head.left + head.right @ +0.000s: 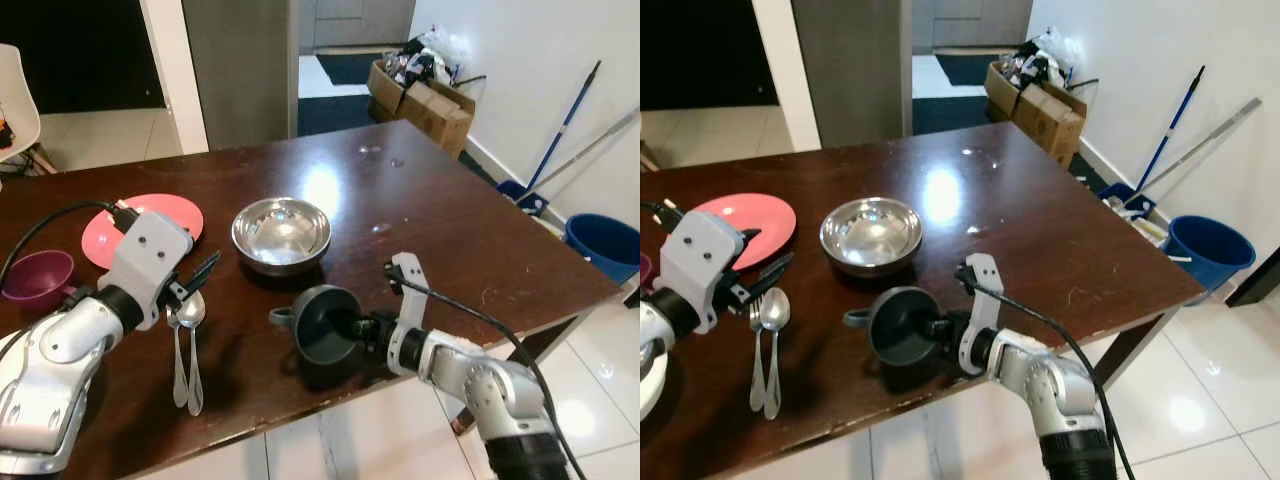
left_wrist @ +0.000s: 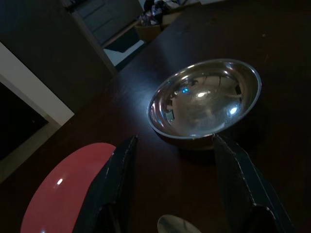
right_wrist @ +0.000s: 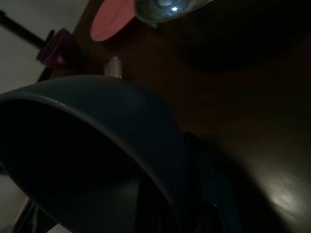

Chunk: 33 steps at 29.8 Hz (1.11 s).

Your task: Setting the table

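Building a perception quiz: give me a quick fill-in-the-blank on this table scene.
1. The right gripper is shut on the dark ____.
2. The steel bowl sits to the robot's ____ of the pink plate.
3. Under the open left gripper lie a fork and a ____.
4. The purple cup stands on the robot's ____ side.

Answers: cup; right; spoon; left

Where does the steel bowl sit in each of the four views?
Left eye: steel bowl at table centre.
Right eye: left of centre.
Left wrist: upper right, beyond the left hand's fingers.
Right wrist: cut by the top edge.
Shared landmark: the pink plate beside it.
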{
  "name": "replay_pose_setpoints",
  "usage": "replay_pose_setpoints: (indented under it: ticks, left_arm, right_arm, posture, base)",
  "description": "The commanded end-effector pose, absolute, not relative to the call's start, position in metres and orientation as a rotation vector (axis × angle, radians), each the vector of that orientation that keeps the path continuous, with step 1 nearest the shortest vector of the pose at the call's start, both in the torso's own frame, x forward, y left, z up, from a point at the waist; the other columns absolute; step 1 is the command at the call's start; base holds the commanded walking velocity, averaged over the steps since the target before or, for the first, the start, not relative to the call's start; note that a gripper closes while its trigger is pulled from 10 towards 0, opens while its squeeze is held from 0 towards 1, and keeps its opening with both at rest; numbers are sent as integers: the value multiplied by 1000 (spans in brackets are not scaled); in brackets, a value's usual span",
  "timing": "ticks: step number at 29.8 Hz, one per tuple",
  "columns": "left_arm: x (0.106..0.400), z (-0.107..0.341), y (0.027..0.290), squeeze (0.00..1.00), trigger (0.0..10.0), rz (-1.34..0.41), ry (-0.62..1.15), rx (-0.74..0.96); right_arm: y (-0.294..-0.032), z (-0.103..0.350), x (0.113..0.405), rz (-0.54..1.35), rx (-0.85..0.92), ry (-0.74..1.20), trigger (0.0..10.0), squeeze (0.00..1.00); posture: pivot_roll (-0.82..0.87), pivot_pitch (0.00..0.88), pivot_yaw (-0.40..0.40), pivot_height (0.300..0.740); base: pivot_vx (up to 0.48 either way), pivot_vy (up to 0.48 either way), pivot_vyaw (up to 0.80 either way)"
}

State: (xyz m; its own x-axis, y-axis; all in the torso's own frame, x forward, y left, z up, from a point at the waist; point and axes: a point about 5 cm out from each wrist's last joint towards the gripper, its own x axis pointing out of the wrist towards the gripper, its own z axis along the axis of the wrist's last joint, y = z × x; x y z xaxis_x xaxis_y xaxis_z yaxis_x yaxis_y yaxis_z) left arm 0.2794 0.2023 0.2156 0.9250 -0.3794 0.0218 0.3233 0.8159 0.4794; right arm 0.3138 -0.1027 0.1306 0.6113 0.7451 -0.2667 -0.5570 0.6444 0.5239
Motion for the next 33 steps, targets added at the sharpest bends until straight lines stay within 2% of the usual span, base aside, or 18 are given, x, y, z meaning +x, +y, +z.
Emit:
replay_pose_setpoints:
  ticks: [1,8,9,10,11,12,14,15,17,18,33]
  left_arm:
    - [277,215,199,0,10000,-379,-113,488]
    - [274,215,196,0,10000,-369,-114,476]
    - [274,215,196,0,10000,-368,-113,474]
    - [274,215,196,0,10000,-368,-113,474]
    - [273,215,195,0,10000,-368,-112,472]
    - [273,215,194,0,10000,-368,-112,471]
    - [273,214,194,0,10000,-367,-109,467]
    - [273,214,194,0,10000,-366,-109,466]
    - [273,214,194,0,10000,-366,-108,466]
    - [273,214,193,0,10000,-367,-108,463]
    - [276,214,187,0,10000,-385,-108,455]
  right_arm:
    - [-98,126,317,803,411,527,10000,0]
    - [-95,117,329,808,396,571,10000,0]
    - [-96,115,331,804,396,577,10000,298]
    - [-96,115,331,804,396,577,10000,298]
    - [-97,111,332,797,384,591,10000,369]
    - [-98,109,333,794,376,596,10000,369]
    - [-100,107,337,775,368,585,10000,627]
    - [-101,108,339,767,369,579,10000,937]
    - [-102,108,340,762,369,575,10000,937]
    - [-103,111,343,765,375,558,10000,1000]
    - [-108,125,359,765,379,466,10000,1000]
  posture:
    - [85,24,40,740]
    - [103,36,36,740]
    - [106,40,36,740]
    - [106,40,36,740]
    - [108,43,36,740]
    - [108,44,36,740]
    - [109,45,38,740]
    - [108,46,40,740]
    - [108,46,40,740]
    - [107,47,44,740]
    - [94,46,55,740]
  base:
    - [0,0,0]
    - [0,0,0]
    - [0,0,0]
    - [0,0,0]
    - [0,0,0]
    - [0,0,0]
    - [0,0,0]
    - [0,0,0]
    - [0,0,0]
    - [0,0,0]
    - [0,0,0]
